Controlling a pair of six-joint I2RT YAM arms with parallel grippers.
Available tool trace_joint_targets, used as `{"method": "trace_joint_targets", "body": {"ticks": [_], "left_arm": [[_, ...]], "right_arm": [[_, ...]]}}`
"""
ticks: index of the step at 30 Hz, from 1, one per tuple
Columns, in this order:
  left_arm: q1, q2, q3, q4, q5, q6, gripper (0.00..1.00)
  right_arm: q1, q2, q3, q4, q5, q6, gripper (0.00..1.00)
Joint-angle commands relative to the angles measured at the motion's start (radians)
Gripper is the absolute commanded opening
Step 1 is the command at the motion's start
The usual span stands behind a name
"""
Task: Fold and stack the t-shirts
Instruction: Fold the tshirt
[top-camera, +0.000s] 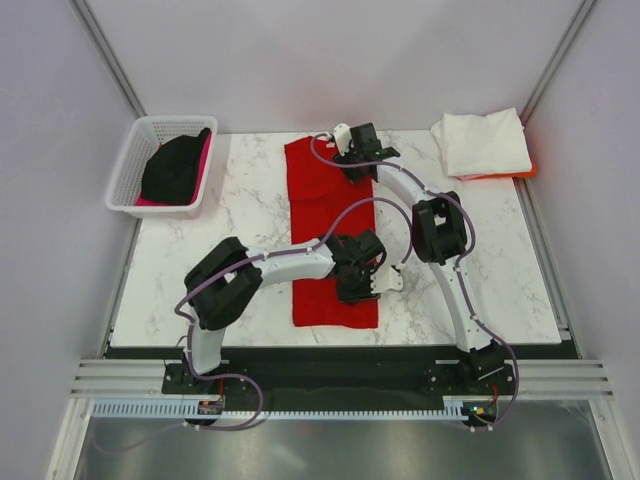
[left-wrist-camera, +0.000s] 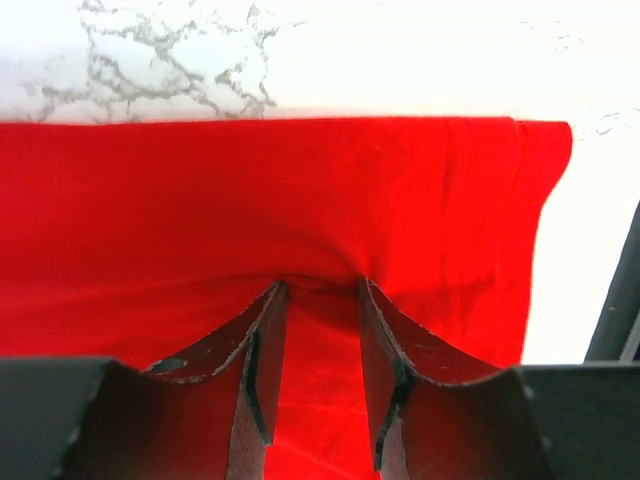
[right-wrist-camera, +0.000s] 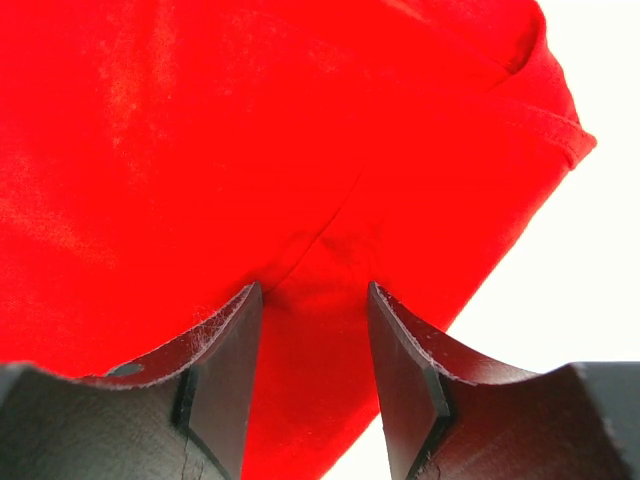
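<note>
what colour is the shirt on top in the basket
Black shirt, over a magenta-pink one, in the basket; the top external view shows it best.

Five t-shirts: red (top-camera: 330, 225), white (top-camera: 482, 142), orange (top-camera: 522, 172), black (top-camera: 175, 166), pink (top-camera: 205, 160); one basket (top-camera: 128, 170).

Even, soft light fills the overhead view, with faint shadows under the arms on the marble table (top-camera: 250, 215). Both wrist views are overexposed: the table blows out to white, and the red t-shirt (right-wrist-camera: 200, 150) glares. The near fingers (left-wrist-camera: 265, 370) look fairly sharp.
</note>
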Motion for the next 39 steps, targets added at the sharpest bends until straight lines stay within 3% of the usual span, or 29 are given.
{"method": "trace_joint_targets", "body": {"ticks": [1, 4, 5, 7, 8, 9, 13, 14, 17, 19, 27, 34, 39], "left_arm": [[-0.022, -0.135, -0.004, -0.067, 0.007, -0.085, 0.43], [-0.020, -0.368, -0.021, -0.129, -0.055, -0.134, 0.49], [-0.020, -0.417, -0.016, -0.158, -0.092, -0.198, 0.60], [-0.002, -0.564, -0.025, -0.180, -0.151, -0.250, 0.67], [0.007, -0.615, -0.030, -0.185, -0.172, -0.331, 0.80], [0.025, -0.652, -0.038, -0.182, -0.206, -0.385, 0.85], [0.122, -0.748, -0.090, -0.191, -0.206, -0.585, 0.82], [0.160, -0.749, -0.114, -0.192, -0.179, -0.696, 0.80], [0.369, -0.757, -0.208, -0.192, 0.039, -0.909, 0.74], [0.492, -0.754, -0.301, -0.165, 0.163, -0.993, 0.74], [0.613, -0.720, -0.548, 0.004, 0.259, -1.131, 0.78], [0.627, -0.735, -0.796, 0.087, 0.366, -1.218, 0.78], [0.636, -0.696, -0.861, 0.186, 0.392, -1.260, 0.75]], "right_arm": [[-0.003, -0.095, -0.043, 0.032, 0.007, 0.045, 0.54], [-0.015, -0.305, -0.180, 0.034, 0.007, 0.100, 0.55], [-0.023, -0.424, -0.223, 0.037, 0.007, 0.130, 0.55], [-0.032, -0.545, -0.370, 0.035, 0.006, 0.228, 0.56], [-0.032, -0.664, -0.431, 0.034, 0.001, 0.264, 0.56], [-0.035, -0.719, -0.494, 0.026, -0.031, 0.299, 0.58], [-0.041, -0.970, -0.871, -0.055, -0.188, 0.471, 0.60], [-0.048, -1.054, -0.928, -0.093, -0.233, 0.499, 0.60], [-0.063, -1.171, -1.105, -0.180, -0.353, 0.525, 0.59], [-0.072, -1.203, -1.205, -0.213, -0.395, 0.555, 0.59], [-0.143, -1.283, -1.625, -0.169, -0.634, 0.792, 0.64], [-0.109, -1.223, -1.678, -0.106, -0.657, 0.864, 0.66], [-0.078, -1.127, -1.672, -0.051, -0.645, 0.898, 0.66]]}}
